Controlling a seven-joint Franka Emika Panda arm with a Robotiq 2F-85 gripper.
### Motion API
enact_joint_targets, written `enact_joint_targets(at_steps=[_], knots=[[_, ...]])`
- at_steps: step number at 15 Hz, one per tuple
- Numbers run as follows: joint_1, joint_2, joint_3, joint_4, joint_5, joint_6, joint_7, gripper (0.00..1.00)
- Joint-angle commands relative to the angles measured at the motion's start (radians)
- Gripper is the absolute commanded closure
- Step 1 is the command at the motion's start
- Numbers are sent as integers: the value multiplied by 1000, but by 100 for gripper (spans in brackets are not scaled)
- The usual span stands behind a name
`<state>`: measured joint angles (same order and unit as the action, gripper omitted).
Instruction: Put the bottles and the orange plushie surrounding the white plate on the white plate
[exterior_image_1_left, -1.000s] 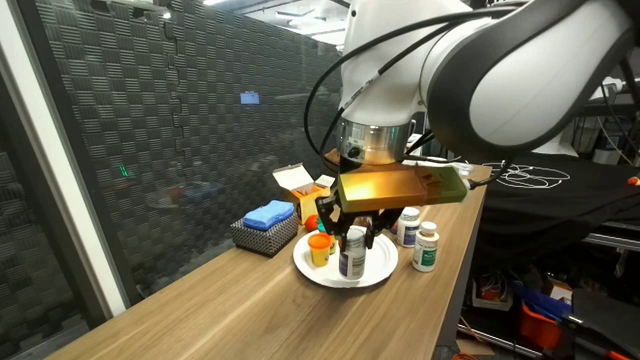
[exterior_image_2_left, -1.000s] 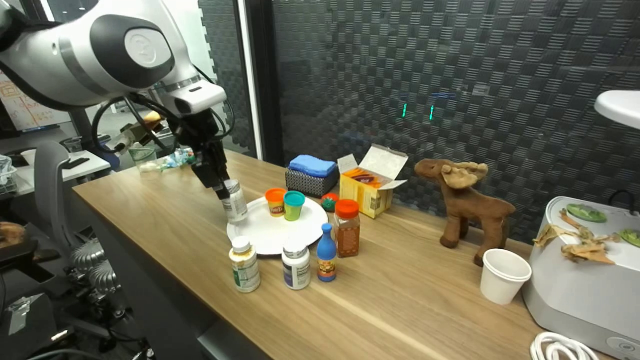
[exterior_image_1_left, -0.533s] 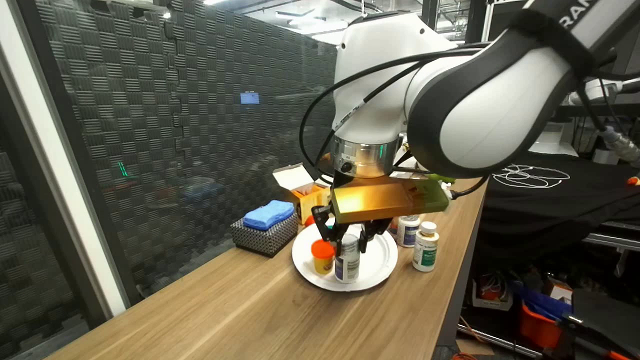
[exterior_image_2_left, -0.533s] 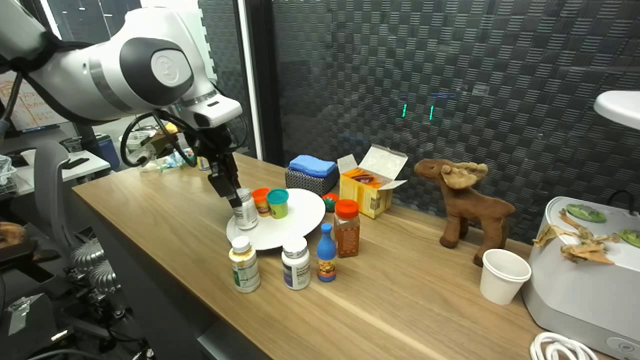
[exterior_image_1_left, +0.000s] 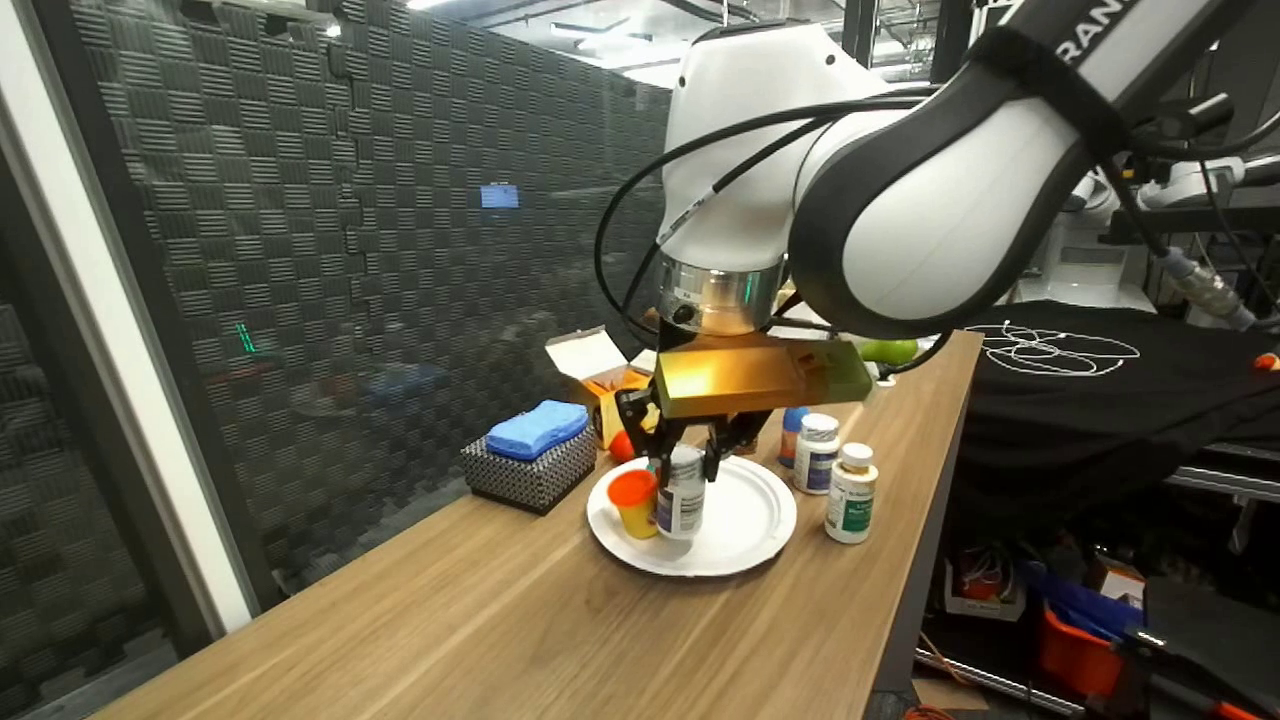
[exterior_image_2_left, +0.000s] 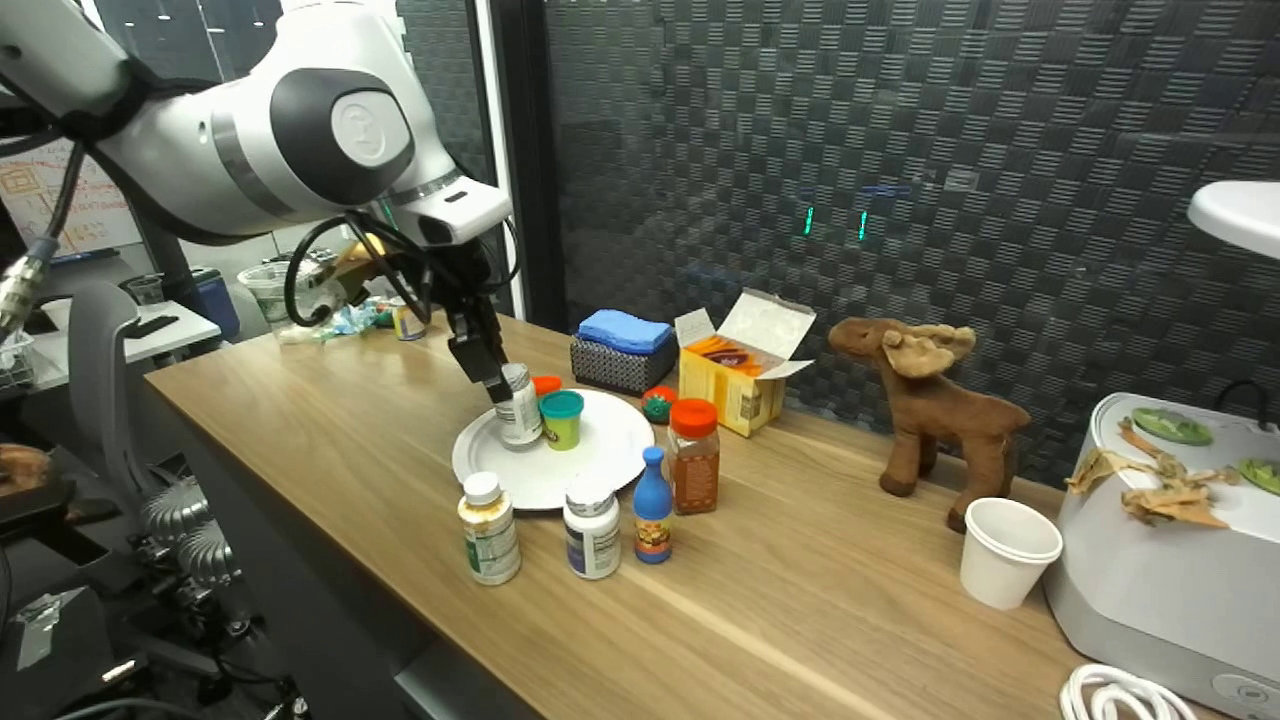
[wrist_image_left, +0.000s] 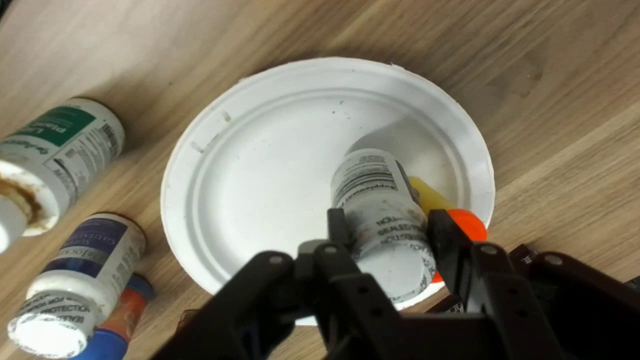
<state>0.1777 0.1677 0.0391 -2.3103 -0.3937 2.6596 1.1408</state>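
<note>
Smooth white robot arm with rounded sections, charcoal-grey trim, partly readable letters "RAN" and a black strap. In an exterior view, a pale grey disc carries a faint emblem. Black cables loop beside a shiny silver metal collar; beneath is a boxy housing, gold turning olive green. The jaws are black, jointed, with round grey screws.

Blue cloth lies on patt'd box, open yel carton alongside, brn toy moose nr wht cup.
</note>
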Motion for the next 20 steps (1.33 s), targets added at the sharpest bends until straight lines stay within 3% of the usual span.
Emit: enact_joint_targets(at_steps=[1, 14, 15, 16, 17, 20], knots=[[2, 25, -1, 13, 35, 28, -45, 80], [13, 32, -4, -14, 58, 36, -124, 80], [15, 30, -3, -16, 58, 34, -132, 74], [18, 24, -6, -15, 49, 27, -134, 30], [21, 12, -13, -12, 34, 14, -127, 30], [16, -54, -27, -13, 26, -37, -115, 9]])
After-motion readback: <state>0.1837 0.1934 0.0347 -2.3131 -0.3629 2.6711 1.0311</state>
